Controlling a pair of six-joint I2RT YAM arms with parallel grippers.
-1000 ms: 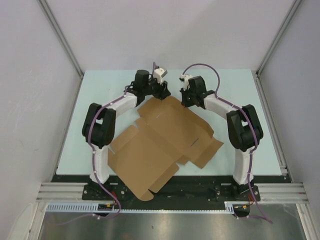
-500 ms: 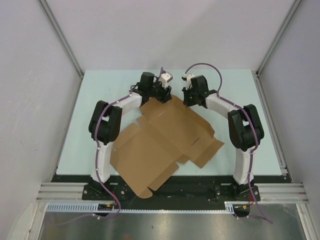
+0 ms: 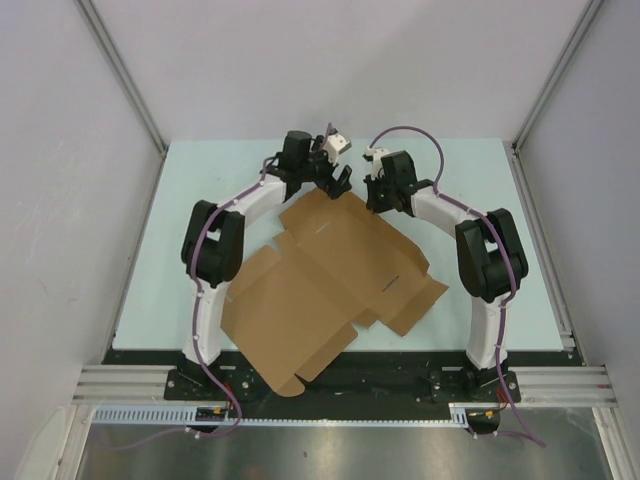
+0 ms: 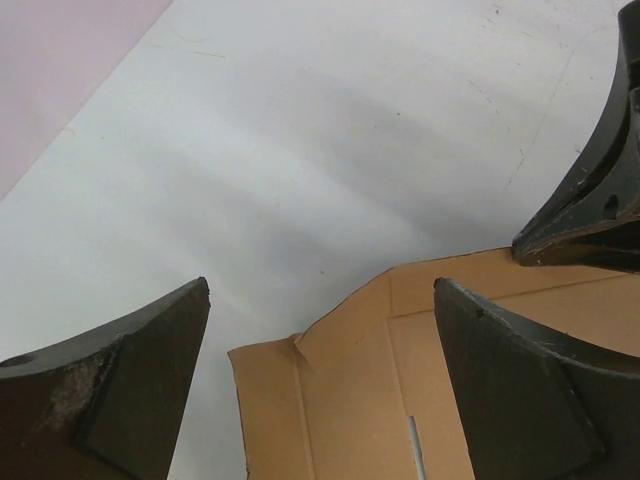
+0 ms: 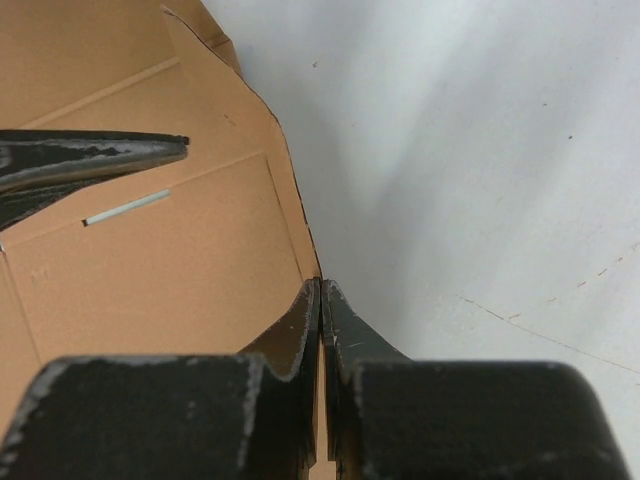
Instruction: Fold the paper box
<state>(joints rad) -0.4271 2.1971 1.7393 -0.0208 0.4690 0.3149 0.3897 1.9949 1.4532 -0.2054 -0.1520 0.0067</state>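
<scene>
**Far corner of the sheet sits between an open left and a closed right**

One paper box (image 3: 330, 280) lies on the worktop (image 3: 470, 190) as a flat, unfolded sheet. It is turned so that one corner points away from the arm bases. From that corner the cardboard spreads back toward the bases, its longer run slanting to the near left.

The left fingers (image 3: 335, 180) stand wide apart and hold nothing. They hover just past the far corner, so the cardboard lies below them and toward their own arm. The wrist view shows a flap edge and a crease in the gap.

The right fingers (image 5: 322, 300) are pressed together, tip at the sheet's far right edge. Cardboard lies to their left and bare worktop to their right. I cannot tell whether they pinch the edge or only rest on it.

Both pairs are near this corner. I judge the left better placed to take the flap.

Count: one cardboard sheet, two arms, two pairs of fingers.
</scene>
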